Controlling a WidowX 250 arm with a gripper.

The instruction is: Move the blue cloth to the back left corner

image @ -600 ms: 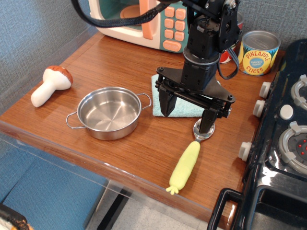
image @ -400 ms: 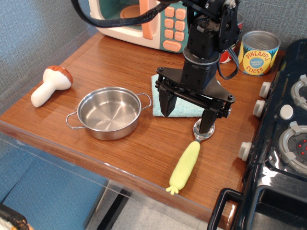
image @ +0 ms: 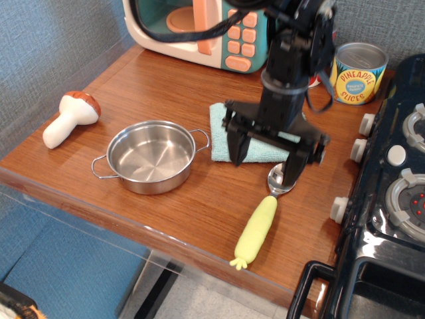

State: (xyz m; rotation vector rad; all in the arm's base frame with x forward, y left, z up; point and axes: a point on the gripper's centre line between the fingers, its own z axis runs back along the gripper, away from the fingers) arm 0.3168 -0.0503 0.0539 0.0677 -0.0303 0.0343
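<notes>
I'm in the approach step, nothing grabbed yet. Gripper (image: 267, 161) hangs over the front edge of the cloth (image: 229, 138), fingers spread wide and empty, one tip at the cloth's front edge, the other out by the spoon (image: 263, 218) bowl. Cloth lies flat mid-table, just right of the pan (image: 151, 156), in front of the toy microwave (image: 199, 30). I can't tell if the tips touch the cloth or sit just above it.

Next move as I judge it: bring the fingers down onto the cloth, pinch a fold near the edge, lift, then carry it back and left to the corner. That corner is mostly taken by the microwave, so I'd aim for the bare wood just in front or left of it. Risk: the right finger may catch the spoon on closing.

Arm comes down from the top of view, wrist vertical, finger bar tilted slightly, right end lower and nearer the stove (image: 398, 186). Can (image: 358, 73) stands behind, mushroom (image: 70, 118) far left, both clear.
</notes>
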